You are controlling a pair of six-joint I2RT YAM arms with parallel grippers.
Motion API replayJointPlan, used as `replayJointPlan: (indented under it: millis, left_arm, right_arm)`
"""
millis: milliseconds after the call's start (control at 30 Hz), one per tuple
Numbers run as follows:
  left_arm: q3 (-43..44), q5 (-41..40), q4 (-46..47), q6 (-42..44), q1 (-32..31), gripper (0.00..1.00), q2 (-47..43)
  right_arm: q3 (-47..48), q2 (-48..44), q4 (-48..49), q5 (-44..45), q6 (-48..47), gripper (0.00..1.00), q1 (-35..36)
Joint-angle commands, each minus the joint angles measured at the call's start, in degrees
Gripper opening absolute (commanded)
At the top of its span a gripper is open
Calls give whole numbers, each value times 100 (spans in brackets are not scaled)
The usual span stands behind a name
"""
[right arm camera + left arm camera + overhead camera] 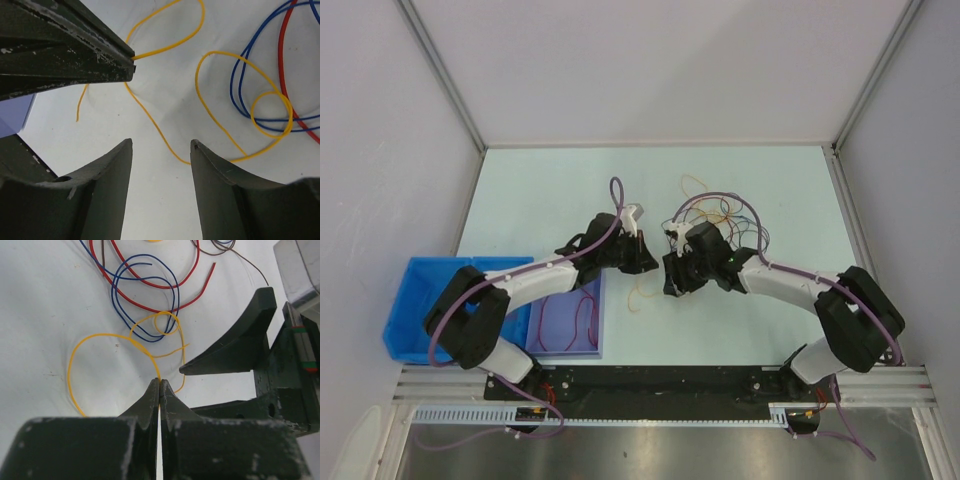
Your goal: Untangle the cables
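Note:
The cables [720, 212] lie in a loose tangle of red, blue, yellow and dark wires on the pale table, just beyond both grippers. My left gripper [160, 382] is shut on a yellow cable [115, 334], which arcs left and loops back toward blue loops and a red cable [282, 60]. My right gripper [161, 144] is open and faces the left one closely. The same yellow cable [150, 120] runs across the table past the open jaws and touches neither finger. In the top view the two grippers, left [652, 263] and right [670, 276], nearly meet.
A blue bin [415, 300] stands at the near left. Beside it, a purple tray [592, 345] holds a red wire. A stray yellow strand [638, 296] lies just below the grippers. Grey walls close in the table on three sides.

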Motion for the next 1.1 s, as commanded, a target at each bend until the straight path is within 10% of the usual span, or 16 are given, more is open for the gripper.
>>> replayJointPlan:
  millis: [0,767,1067]
  left_arm:
    - [275,219,11,223,87,0,36]
    - [310,307,-76,241,184,0,-114]
    - [258,254,-323,259,184,0,-553]
  right_arm:
    - [232,233,541,-134,-339,54,-43]
    - [523,875,250,411,-436,30,432]
    - [611,682,75,657,-340,0,528]
